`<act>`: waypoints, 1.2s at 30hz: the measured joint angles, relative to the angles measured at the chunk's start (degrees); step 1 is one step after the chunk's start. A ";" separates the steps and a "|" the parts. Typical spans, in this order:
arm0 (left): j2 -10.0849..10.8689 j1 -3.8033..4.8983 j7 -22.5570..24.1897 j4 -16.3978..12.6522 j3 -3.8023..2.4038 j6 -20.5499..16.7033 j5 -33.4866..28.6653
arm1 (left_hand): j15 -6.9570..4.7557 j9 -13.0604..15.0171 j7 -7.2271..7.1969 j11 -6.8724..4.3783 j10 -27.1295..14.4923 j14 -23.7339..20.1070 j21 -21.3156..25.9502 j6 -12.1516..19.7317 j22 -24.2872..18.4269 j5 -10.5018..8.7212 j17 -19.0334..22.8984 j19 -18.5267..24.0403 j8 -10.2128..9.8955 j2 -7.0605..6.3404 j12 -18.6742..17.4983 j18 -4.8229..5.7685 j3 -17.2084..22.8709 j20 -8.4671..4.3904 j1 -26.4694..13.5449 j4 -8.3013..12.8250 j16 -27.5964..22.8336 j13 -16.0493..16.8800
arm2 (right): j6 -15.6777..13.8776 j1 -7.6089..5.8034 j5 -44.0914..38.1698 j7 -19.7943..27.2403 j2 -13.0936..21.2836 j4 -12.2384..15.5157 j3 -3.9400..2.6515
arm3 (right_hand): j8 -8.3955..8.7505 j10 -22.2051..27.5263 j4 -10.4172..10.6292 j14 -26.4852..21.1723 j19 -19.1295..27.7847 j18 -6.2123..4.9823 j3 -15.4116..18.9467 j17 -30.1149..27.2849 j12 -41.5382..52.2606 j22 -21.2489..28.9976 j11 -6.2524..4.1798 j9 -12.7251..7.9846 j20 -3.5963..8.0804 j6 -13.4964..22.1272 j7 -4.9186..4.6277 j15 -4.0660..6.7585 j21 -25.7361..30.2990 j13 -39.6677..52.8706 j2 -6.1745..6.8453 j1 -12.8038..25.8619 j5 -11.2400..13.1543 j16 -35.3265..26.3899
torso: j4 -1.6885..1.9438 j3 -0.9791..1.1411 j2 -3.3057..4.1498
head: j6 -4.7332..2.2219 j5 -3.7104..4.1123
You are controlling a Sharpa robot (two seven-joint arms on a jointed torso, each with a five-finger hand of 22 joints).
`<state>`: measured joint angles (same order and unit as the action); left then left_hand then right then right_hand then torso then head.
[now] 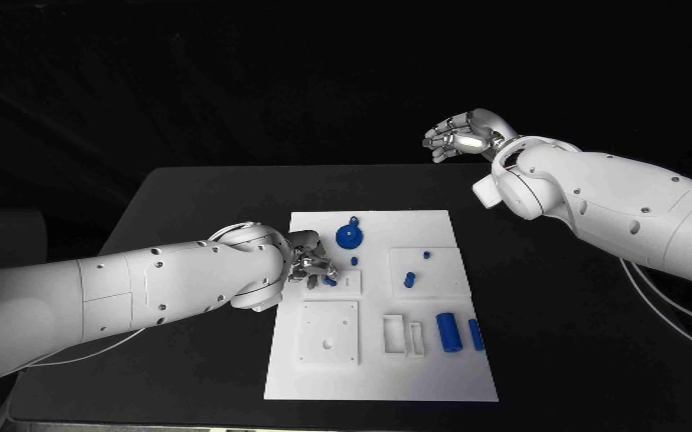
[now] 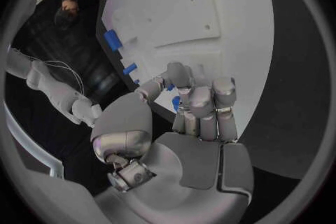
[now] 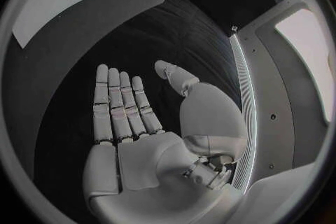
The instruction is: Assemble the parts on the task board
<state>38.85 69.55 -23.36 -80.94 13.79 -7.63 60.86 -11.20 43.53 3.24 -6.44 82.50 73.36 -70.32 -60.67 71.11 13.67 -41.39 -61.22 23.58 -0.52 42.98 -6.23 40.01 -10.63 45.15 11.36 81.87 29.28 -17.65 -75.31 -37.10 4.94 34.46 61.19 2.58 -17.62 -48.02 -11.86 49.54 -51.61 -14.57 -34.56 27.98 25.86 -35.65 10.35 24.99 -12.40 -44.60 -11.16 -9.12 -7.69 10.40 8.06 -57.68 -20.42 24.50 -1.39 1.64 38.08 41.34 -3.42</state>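
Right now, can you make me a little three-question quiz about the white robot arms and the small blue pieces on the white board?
1. True or false: the right hand rests on the white task board.
2. Which hand has its fingers at a small blue part? A) left hand B) right hand
3. Fill in: the round blue gear lies on the ____.

Key: 1 false, it is raised beyond the black table's far edge, open; 2 A; 3 task board.
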 measured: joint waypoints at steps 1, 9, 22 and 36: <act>-0.04 -0.03 0.01 0.00 0.00 -0.02 0.11 | 0.00 0.64 0.00 0.00 0.00 0.00 0.00 0.00 0.00 0.00 0.00 0.00 0.00 0.00 0.00 0.00 -0.01 0.00 0.00 -0.01 0.00 -0.01 | 0.00 0.00 0.00 0.00 0.00 0.02 0.00 | 0.00 0.00 0.00 0.00 0.00 0.01 0.00 0.00 0.00 0.00 0.00 0.00 0.00 0.00 0.00 0.00 0.00 -0.04 0.00 0.00 0.00 0.00 | 0.00 0.00 0.00 | 0.01 -0.01; -0.34 -0.15 0.06 0.07 0.00 -0.14 0.73 | 0.01 2.59 -0.03 0.01 0.01 0.01 0.00 -0.03 0.00 -0.20 0.00 0.00 0.00 -0.01 0.00 0.00 -0.02 0.01 -0.01 -0.02 0.00 -0.06 | 0.02 0.03 -0.01 0.00 0.01 0.25 0.01 | 0.00 0.00 0.00 0.00 0.00 0.04 0.00 -0.15 0.00 0.07 0.00 -0.05 0.00 0.00 0.01 0.00 0.00 -0.21 -0.22 0.22 0.00 0.00 | -0.03 0.00 0.00 | 0.07 -0.01; -0.30 -0.25 0.11 0.02 0.01 -0.68 0.91 | 0.10 2.99 -0.12 0.10 0.10 0.11 0.00 -0.12 -0.01 -0.21 0.11 0.00 -0.12 -0.08 0.00 -0.03 0.02 0.01 -0.08 -0.30 0.00 -0.23 | 0.03 0.14 -0.01 0.01 -0.01 0.34 0.01 | 0.00 0.00 0.17 0.00 0.00 0.36 0.17 -0.28 0.00 0.12 0.00 -0.11 0.00 0.00 0.01 0.00 0.23 -0.38 -0.22 0.21 0.00 0.00 | -0.03 0.01 0.01 | -0.03 0.08; 0.80 -0.31 0.76 -1.64 0.02 -4.81 0.88 | 0.07 3.00 -0.12 0.09 0.09 0.10 0.00 -0.13 -0.01 -0.44 0.25 0.00 -0.07 0.20 0.00 -0.04 0.15 0.02 0.29 -0.16 0.00 -0.48 | 0.05 0.61 -0.01 0.02 0.12 0.28 0.01 | 0.00 0.00 0.01 0.00 0.00 0.40 0.32 -0.41 0.00 0.19 0.00 -0.16 0.00 0.00 0.01 0.00 0.23 -0.56 -0.22 0.21 0.00 0.00 | -0.01 0.00 0.05 | 0.13 0.14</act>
<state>39.65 69.24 -22.60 -82.59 13.82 -12.44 61.74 -11.13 46.53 3.12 -6.35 82.59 73.45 -70.32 -60.80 71.10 13.23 -41.15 -61.22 23.51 -0.33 42.98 -6.27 40.16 -10.61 45.44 11.20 81.87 28.80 -17.60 -74.71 -37.11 4.95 34.58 61.46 2.59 -17.62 -48.02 -11.85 49.53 -51.61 -14.17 -34.24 27.57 25.86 -35.47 10.34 24.83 -12.40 -44.60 -11.14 -9.12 -7.46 9.84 7.84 -57.47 -20.42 24.50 -1.40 1.64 38.13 41.47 -3.28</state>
